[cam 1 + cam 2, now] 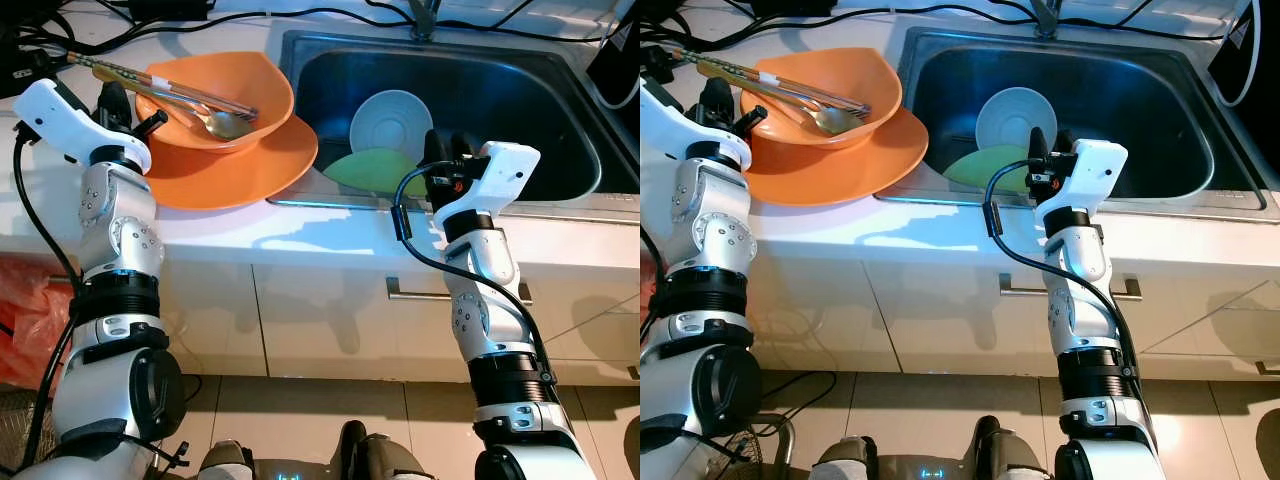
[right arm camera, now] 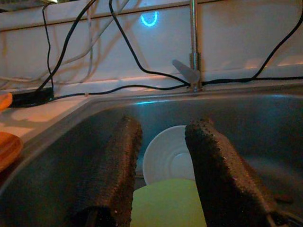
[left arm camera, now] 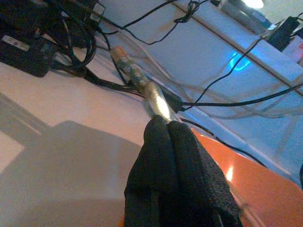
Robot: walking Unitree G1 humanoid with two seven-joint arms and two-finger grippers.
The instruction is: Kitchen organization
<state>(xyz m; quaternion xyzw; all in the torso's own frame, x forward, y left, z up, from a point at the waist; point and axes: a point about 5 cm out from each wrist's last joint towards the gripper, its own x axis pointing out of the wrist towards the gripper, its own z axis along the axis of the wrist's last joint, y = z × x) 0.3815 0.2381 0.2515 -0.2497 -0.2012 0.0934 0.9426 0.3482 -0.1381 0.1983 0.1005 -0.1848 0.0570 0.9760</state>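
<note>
Nearest the camera, two silver jointed arms rise in front of pale cabinet doors (image 1: 330,310) with a slim metal bar handle. The right pincer (image 2: 161,170) hangs over the near rim of the brushed steel sink (image 1: 560,110), its two rough black fingers (image 2: 113,170) held apart with nothing between them. Just beside them, at 9 o'clock from the pincer, a flat lime-green plate (image 1: 372,170) lies in the basin, and a round white dish (image 1: 390,122) with a raised foot ring leans over its far edge — the two overlap.

At 9 o'clock from the sink, on the glossy white surface (image 1: 240,235), a wide matte orange plate (image 1: 250,170) carries a deep orange bowl (image 1: 235,95) with a wavy rim. Metal cutlery (image 1: 205,110) rests across the bowl, handles pointing out toward 10 o'clock. The left pincer (image 3: 163,124) sits at the bowl's left rim, its fingers pressed together just short of a shiny utensil handle (image 3: 154,97).

Farthest off, black cables (image 1: 250,15) trail along the surface, and a thin upright tap (image 2: 191,45) stands behind the sink.
</note>
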